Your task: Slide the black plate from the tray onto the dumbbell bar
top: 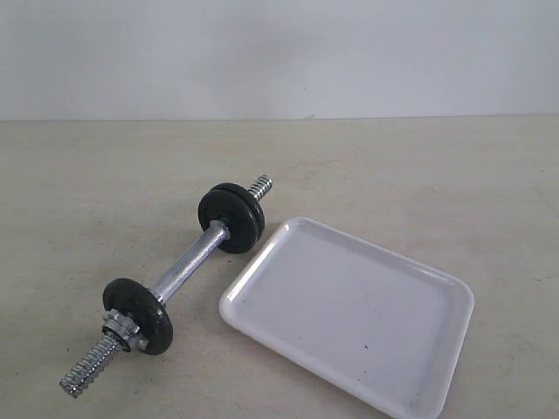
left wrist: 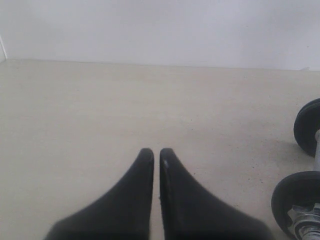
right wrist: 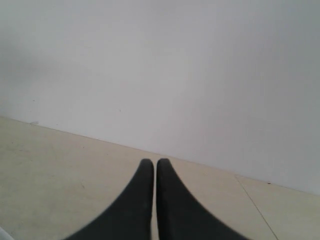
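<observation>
The dumbbell bar [top: 188, 260] lies slantwise on the beige table, left of the white tray [top: 349, 305]. Nothing lies in the tray. Two black plates [top: 231, 218] sit pressed together near the bar's far threaded end. One more black plate [top: 140, 314] sits at the near end, behind a silver star nut [top: 120, 327]. Neither gripper shows in the exterior view. My left gripper [left wrist: 156, 151] is shut and empty over bare table, with the bar's black plates [left wrist: 295, 200] off to its side. My right gripper [right wrist: 154, 161] is shut and empty, facing the wall.
A pale wall rises behind the table. Open beige tabletop stretches left of the bar and behind the tray. The tray's near right corner reaches the lower edge of the exterior view.
</observation>
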You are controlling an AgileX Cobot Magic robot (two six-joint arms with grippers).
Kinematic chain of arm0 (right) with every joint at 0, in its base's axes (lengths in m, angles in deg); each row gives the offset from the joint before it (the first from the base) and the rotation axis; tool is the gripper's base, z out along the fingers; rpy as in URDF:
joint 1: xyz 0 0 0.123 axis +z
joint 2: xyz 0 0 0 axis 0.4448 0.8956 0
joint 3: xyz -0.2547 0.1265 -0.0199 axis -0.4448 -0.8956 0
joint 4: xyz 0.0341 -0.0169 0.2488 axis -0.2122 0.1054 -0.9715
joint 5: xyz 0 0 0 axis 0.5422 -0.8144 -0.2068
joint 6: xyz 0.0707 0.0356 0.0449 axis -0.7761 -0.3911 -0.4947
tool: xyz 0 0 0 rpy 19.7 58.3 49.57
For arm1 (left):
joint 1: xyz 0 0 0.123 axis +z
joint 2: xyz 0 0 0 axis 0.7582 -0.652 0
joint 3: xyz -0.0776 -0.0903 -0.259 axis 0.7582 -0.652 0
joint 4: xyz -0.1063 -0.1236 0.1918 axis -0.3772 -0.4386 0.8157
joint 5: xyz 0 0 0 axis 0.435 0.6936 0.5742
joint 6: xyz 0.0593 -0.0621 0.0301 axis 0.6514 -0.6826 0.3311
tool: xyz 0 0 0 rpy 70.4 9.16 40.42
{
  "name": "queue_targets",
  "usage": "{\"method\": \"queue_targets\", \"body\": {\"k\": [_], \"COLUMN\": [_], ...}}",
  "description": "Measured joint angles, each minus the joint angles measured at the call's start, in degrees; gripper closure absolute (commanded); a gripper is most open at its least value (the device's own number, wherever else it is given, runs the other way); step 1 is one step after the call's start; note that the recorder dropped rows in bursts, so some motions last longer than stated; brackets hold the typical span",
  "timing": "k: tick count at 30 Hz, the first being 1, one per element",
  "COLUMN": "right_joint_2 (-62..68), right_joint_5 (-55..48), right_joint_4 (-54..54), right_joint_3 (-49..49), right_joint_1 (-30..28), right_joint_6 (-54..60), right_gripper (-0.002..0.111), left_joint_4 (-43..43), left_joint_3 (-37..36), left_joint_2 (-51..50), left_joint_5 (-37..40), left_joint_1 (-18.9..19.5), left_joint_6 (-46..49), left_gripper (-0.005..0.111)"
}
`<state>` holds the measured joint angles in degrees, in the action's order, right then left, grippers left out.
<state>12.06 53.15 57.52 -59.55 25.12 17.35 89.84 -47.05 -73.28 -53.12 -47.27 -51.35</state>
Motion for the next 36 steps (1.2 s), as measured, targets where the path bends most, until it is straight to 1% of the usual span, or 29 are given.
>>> {"method": "queue_targets", "body": {"k": [16,19,23,27,36], "right_joint_2": [0.00,0.00,0.00,0.00,0.00], "right_joint_5": [0.00,-0.64,-5.42,-17.83,-19.18], "right_joint_4": [-0.15,-1.82,-3.43,-2.82,-3.83], "right_joint_3": [0.00,0.00,0.00,0.00,0.00], "right_joint_1": [0.00,0.00,0.00,0.00,0.00], "right_joint_6": [0.00,-2.23,-4.99,-4.99,-9.56], "right_gripper": [0.108,0.108,0.108,0.108,0.108], "left_joint_4": [0.00,0.00,0.00,0.00,0.00], "left_joint_3": [0.00,0.00,0.00,0.00,0.00], "left_joint_2": [0.00,0.00,0.00,0.00,0.00], "left_joint_5": [0.00,0.00,0.00,0.00,0.00], "left_joint_1": [0.00,0.00,0.00,0.00,0.00], "left_joint_6": [0.00,0.00,0.00,0.00,0.00], "left_gripper": [0.102,0.102,0.102,0.102,0.102]}}
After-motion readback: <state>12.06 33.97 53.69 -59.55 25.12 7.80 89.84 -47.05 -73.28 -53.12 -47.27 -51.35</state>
